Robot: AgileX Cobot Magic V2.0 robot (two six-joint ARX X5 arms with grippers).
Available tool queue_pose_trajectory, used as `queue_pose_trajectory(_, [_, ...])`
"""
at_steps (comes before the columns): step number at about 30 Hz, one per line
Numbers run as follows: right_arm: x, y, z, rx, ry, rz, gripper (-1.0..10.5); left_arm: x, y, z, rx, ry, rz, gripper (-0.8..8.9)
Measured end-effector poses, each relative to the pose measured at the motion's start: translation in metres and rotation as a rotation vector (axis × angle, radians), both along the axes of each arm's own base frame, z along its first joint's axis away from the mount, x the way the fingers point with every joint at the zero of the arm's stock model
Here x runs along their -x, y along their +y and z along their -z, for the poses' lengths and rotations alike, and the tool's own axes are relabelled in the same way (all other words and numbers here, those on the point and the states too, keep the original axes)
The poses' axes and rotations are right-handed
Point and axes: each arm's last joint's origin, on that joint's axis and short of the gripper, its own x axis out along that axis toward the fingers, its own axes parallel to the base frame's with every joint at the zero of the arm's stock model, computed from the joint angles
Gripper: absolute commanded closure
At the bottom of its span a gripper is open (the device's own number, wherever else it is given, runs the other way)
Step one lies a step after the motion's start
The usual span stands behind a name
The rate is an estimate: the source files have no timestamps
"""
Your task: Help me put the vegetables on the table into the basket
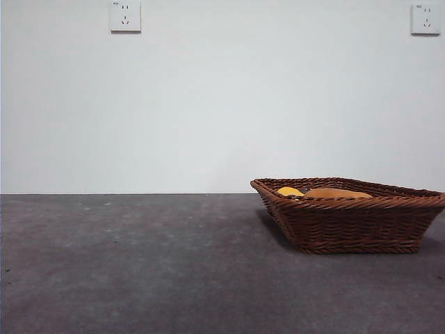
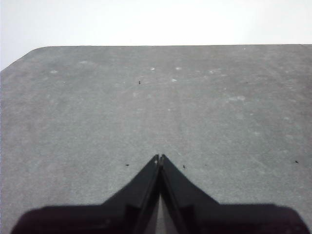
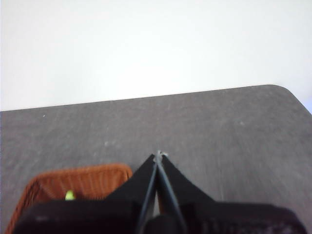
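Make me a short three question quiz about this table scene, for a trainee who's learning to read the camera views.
1. True or false: the basket stands on the table with yellow and orange-brown items showing above its rim.
2. Multiple choice: the left end effector is A) shut with nothing in it, B) shut on a vegetable, C) wide open.
3. Fill in: in the right wrist view, the right end effector is shut and the thing beside it is the ____.

Key
1. True.
2. A.
3. basket.
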Motion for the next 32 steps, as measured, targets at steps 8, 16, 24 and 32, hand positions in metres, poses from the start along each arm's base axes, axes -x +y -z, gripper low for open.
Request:
queue_pose_trajectory(8, [0.079,0.002,0.101,0.056,-0.217,0.016,9.5,0.0,0.0,0.0,0.0,0.001,0.0,8.17])
queue_pose_trajectory(16, [0.109,0.004,0.164,0.059,-0.323,-0.015,9.5,0.0,0.0,0.0,0.0,0.001,0.0,8.17])
queue_pose_trajectory(24, [0.115,0.004,0.168,0.082,-0.294,-0.012,9.5,0.0,0.0,0.0,0.0,0.001,0.0,8.17])
queue_pose_trajectory(32, [0.119,0.004,0.177,0.087,-0.214,-0.015,9.5,0.0,0.0,0.0,0.0,0.0,0.0,8.17])
